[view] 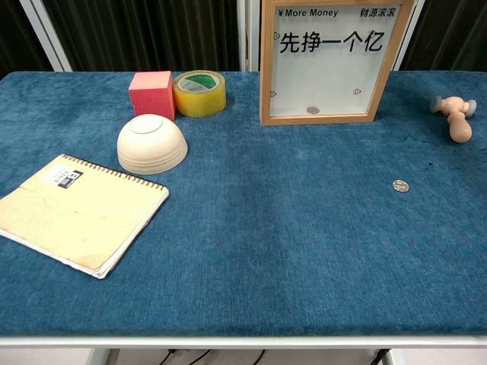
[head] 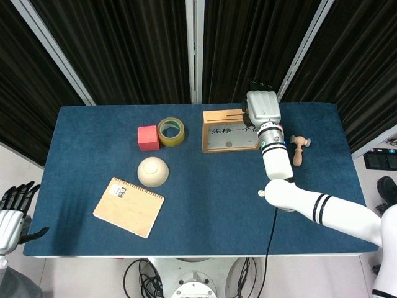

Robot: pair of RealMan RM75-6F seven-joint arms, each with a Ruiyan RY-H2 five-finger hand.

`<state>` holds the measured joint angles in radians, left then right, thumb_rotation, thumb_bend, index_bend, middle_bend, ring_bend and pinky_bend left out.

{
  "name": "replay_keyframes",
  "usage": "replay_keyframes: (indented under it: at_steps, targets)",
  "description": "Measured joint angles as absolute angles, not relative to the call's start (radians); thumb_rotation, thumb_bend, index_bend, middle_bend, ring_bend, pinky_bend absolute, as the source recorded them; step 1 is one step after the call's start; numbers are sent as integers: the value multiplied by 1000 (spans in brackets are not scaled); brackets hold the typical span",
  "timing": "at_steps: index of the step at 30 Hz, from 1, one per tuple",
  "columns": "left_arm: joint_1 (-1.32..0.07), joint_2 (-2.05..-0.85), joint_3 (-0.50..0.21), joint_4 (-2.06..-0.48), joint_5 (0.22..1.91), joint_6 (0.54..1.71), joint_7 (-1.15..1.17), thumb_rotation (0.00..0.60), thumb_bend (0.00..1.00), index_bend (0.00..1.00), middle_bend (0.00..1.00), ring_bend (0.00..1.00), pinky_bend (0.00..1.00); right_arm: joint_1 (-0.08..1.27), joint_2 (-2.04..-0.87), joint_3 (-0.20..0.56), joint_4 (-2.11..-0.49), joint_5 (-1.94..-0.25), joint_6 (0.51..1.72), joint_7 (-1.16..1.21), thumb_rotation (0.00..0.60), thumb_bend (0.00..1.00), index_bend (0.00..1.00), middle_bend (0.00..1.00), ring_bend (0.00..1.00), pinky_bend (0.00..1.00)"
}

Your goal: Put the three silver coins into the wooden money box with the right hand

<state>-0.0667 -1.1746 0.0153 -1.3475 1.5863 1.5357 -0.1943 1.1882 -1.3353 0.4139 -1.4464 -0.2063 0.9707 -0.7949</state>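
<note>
Right hand over the top of the wooden money box, about to drop a coin.

The right hand [head: 262,107] hovers at the box's [head: 231,131] top right corner, back facing the camera, so I cannot tell whether its fingers pinch a coin. One coin [view: 313,110] already rests inside behind the clear front; another coin [view: 400,185] lies on the blue table [view: 304,251], near the box. To do this well, line the coin edge-on with the top slot before letting go. The left hand [head: 11,214] hangs open, off the table's left edge.
</note>
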Motion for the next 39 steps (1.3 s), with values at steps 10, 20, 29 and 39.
replay_keyframes:
  at_steps: [10,20,29,39]
  targets:
    - [-65,-1173,15,-1349,1585,1537,-191,600,0,7,0,0,0,1207,-1351,399,-1428,-184,965,-783,600,420,814,36,0,0]
    - [-64,-1171,10,-1348,1579,1536,-196,600,0,7,0,0,0,1214,-1359,392,-1411,-189,962,-762,600,421,815,37,0,0]
    - [-66,-1173,9,-1345,1576,1529,-196,600,0,7,0,0,0,1221,-1368,383,-1395,-188,956,-755,600,420,816,36,0,0]
    - [-66,-1171,9,-1342,1578,1531,-202,600,0,7,0,0,0,1225,-1371,382,-1391,-182,953,-746,600,418,820,36,0,0]
